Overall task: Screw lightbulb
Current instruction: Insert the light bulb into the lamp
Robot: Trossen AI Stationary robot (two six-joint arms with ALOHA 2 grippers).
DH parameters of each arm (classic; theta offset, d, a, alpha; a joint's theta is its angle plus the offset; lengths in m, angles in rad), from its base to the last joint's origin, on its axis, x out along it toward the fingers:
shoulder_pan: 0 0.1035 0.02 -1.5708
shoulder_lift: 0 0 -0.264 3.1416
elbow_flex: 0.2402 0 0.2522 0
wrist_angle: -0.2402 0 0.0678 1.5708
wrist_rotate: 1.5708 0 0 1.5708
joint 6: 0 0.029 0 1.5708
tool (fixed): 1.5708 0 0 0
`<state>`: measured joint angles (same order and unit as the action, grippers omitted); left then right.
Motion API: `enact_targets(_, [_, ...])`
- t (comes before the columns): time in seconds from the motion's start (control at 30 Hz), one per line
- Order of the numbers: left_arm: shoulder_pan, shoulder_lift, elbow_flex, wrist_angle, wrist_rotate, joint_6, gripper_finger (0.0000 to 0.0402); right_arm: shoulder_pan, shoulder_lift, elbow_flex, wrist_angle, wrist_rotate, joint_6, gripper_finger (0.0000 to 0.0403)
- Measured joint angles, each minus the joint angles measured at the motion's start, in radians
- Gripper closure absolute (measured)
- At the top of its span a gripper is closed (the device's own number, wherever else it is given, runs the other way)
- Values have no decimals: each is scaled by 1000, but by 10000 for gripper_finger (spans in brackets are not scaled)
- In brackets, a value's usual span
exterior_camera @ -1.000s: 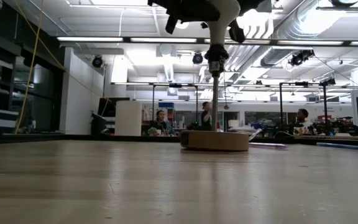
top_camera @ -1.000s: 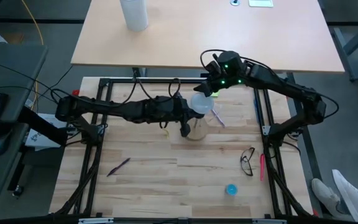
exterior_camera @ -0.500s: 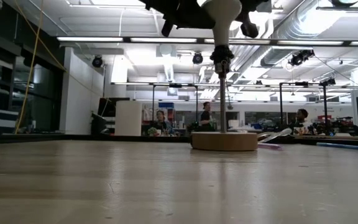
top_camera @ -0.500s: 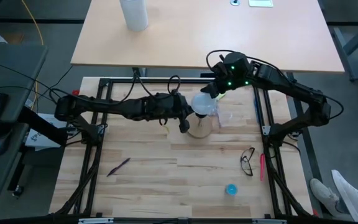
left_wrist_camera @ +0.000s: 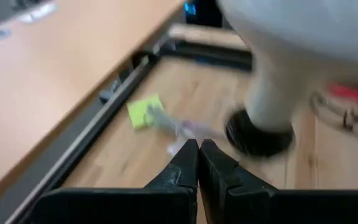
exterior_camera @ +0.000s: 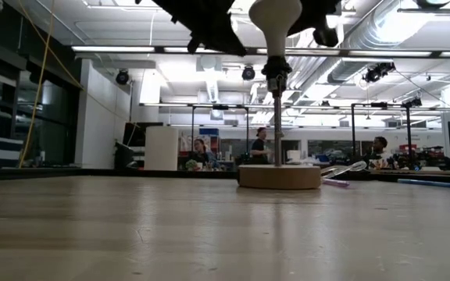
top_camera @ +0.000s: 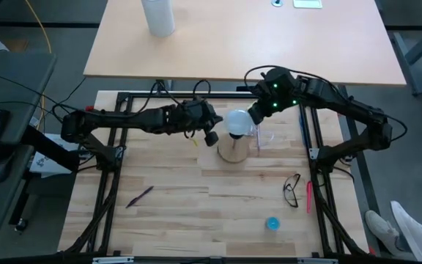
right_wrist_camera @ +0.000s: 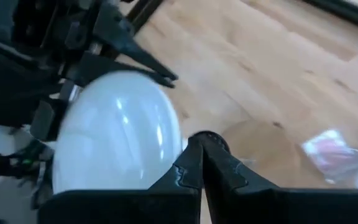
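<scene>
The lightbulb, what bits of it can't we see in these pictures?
- Low view: the top of the lightbulb is cut off by the picture's upper edge.
- High view: its screw base is hidden under its own globe, so how deep it sits in the socket cannot be told.
- Left wrist view: the bulb is blurred and cut off.

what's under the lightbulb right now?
The lightbulb stands on a black socket on a metal post rising from a round wooden disc. From above, the globe partly covers the socket; whether the screw base is fully seated can't be seen.
</scene>
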<state>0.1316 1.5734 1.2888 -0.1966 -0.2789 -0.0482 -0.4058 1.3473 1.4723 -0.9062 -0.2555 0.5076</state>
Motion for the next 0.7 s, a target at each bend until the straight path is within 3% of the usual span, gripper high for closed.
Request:
enact_targets(0.2, [10,2,-5,-219,9,43,402,-53,-62,2,-294,114,-130,403])
enact_targets(0.37, [21,-56,-173,11,125,-42,402,-55,-108,-4,-420,147,-187,403])
enact_targets(0.5, [28,-142,-382,262,192,-211,401,-37,-175,-155,-314,127,-165,403])
enact_targets(0.7, [20,-331,-623,472,241,-419,401,13,-301,-535,32,37,-38,403])
